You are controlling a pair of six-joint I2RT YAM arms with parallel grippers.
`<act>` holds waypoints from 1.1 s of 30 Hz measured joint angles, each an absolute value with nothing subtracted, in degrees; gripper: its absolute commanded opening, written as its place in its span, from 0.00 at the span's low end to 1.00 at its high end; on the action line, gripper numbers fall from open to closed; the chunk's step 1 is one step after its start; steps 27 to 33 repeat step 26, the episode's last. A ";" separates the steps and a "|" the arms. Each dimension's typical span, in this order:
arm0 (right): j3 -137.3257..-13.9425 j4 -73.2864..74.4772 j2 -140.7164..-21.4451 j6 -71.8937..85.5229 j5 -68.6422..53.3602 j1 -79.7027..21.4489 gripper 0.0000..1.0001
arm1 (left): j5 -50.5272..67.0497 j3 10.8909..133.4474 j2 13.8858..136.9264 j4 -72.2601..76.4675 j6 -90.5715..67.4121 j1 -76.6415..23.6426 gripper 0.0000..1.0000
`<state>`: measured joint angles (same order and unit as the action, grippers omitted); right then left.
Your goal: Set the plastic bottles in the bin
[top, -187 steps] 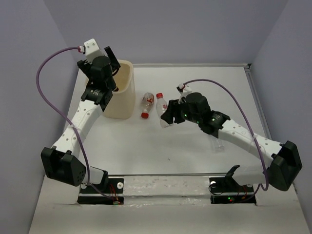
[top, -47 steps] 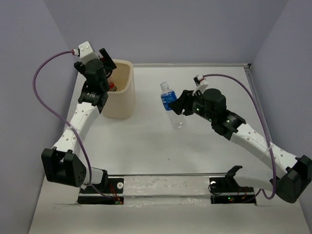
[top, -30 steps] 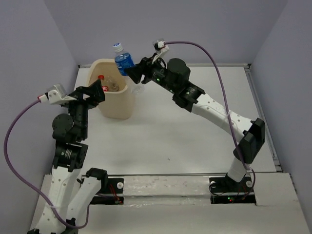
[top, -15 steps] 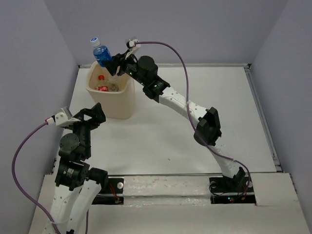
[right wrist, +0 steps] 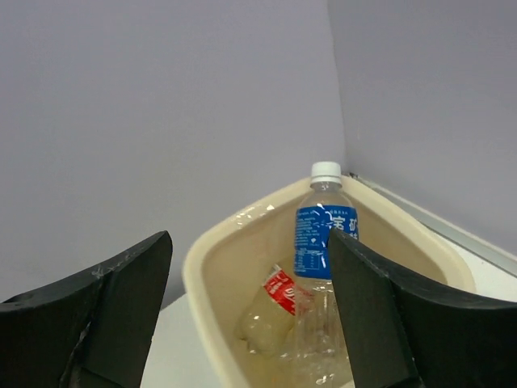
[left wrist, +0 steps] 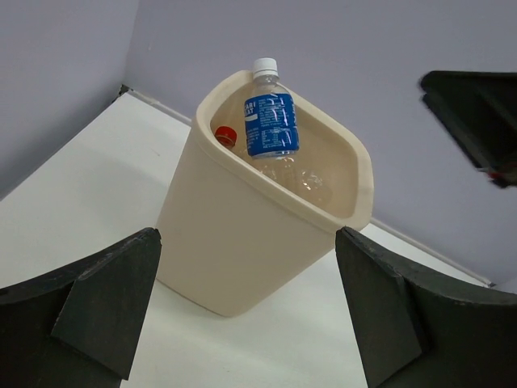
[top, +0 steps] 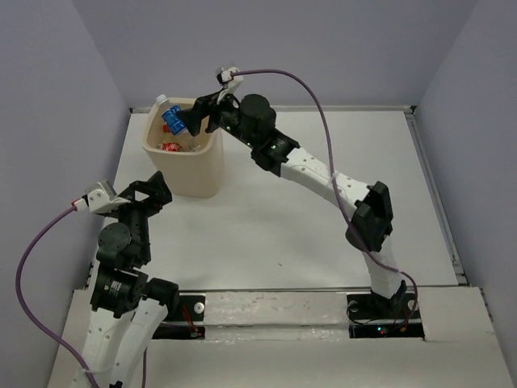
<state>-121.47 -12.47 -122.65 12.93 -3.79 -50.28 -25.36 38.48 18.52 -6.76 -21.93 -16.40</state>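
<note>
The cream bin [top: 196, 174] stands at the far left of the table. A blue-labelled bottle [top: 172, 117] with a white cap leans inside it, its neck above the rim; it also shows in the left wrist view [left wrist: 272, 121] and the right wrist view [right wrist: 325, 234]. Red-labelled bottles [top: 171, 146] lie deeper in the bin, one seen in the right wrist view [right wrist: 275, 311]. My right gripper [top: 196, 120] is open and empty just over the bin's mouth. My left gripper [top: 155, 190] is open and empty, near the bin's front left. The bin also shows in the left wrist view [left wrist: 242, 242].
Purple-grey walls close the table on the far, left and right sides. A raised edge strip [top: 432, 186] runs along the table's right side. The right arm [top: 323, 174] stretches diagonally across the middle of the table.
The blue-labelled bottle has left my right gripper and dropped into the bin, where it now leans. The right gripper has opened. The left arm has moved back from the bin.
</note>
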 measured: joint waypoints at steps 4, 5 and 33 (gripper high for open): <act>-107.77 -16.75 -107.63 12.51 -4.56 -51.03 0.00 | -25.89 38.48 18.52 -6.81 -21.91 -16.40 0.99; -102.61 -18.17 -103.35 12.53 -4.78 -51.09 0.00 | -25.85 38.48 18.52 -6.85 -21.91 -16.40 0.99; -21.89 0.99 -14.20 25.19 22.48 -51.44 1.00 | 2.31 36.23 18.48 -6.17 -24.84 -16.40 0.99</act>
